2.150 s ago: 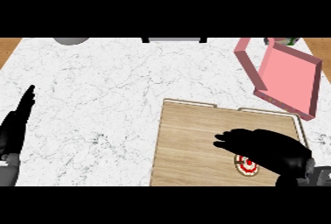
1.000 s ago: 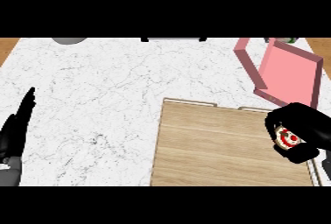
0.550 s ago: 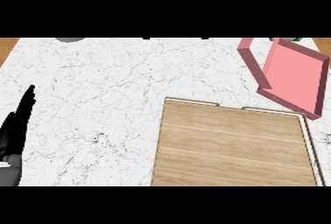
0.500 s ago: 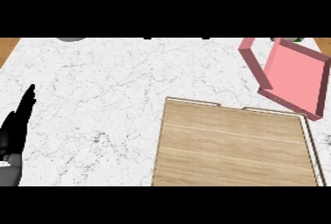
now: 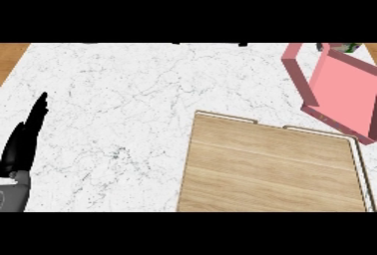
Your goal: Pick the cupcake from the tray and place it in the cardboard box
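Left hand rests open at left edge (tray well apart).

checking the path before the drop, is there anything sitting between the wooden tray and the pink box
Nothing visible does. The marble counter between the tray and the pink box is bare. The cupcake and the right hand are out of view, so their own path cannot be judged. The left hand rests far off at the left edge.

No legible text or labels, apparently
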{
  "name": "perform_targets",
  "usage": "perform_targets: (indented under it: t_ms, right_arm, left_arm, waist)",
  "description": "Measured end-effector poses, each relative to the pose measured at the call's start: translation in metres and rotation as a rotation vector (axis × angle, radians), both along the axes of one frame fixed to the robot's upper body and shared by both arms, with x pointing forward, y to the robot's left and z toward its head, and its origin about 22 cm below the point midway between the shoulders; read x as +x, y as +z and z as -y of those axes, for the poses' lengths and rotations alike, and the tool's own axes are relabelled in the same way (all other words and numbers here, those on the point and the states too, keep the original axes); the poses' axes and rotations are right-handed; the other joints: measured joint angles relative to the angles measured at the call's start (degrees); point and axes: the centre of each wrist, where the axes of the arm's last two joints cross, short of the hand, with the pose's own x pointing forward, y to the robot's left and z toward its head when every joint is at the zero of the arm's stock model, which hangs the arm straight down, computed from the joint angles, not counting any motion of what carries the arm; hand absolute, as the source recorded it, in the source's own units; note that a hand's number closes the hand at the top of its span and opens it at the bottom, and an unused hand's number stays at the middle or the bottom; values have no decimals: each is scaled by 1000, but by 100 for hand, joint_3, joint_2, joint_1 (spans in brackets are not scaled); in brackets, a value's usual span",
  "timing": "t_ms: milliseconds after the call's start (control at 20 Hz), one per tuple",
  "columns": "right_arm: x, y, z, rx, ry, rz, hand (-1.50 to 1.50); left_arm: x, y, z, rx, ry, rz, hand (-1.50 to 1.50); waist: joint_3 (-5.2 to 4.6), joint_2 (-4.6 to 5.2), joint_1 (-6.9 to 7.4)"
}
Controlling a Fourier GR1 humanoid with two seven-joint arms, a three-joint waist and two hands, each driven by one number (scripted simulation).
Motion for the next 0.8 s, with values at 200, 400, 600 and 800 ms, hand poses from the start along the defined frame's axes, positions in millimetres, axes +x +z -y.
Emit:
perform_targets:
  t_ms: [200,400,600,800]
  right_arm:
    - [6,4,6,48,9,9,150]
    - [22,17,1,109,31,14,150]
    - [47,17,-14,180,67,-4,150]
    - [71,18,-32,245,89,-52,150]
  left_arm:
    - [7,6,2,0,-11,0,0]
    - [9,1,7,4,-20,-3,0]
    - [10,3,6,7,-22,-4,0]
    - [8,-4,12,8,-27,-11,0]
  waist:
    - [-13,-11,82]
    - [-31,-22,127]
    - [-39,-39,155]
    - [-46,-47,141]
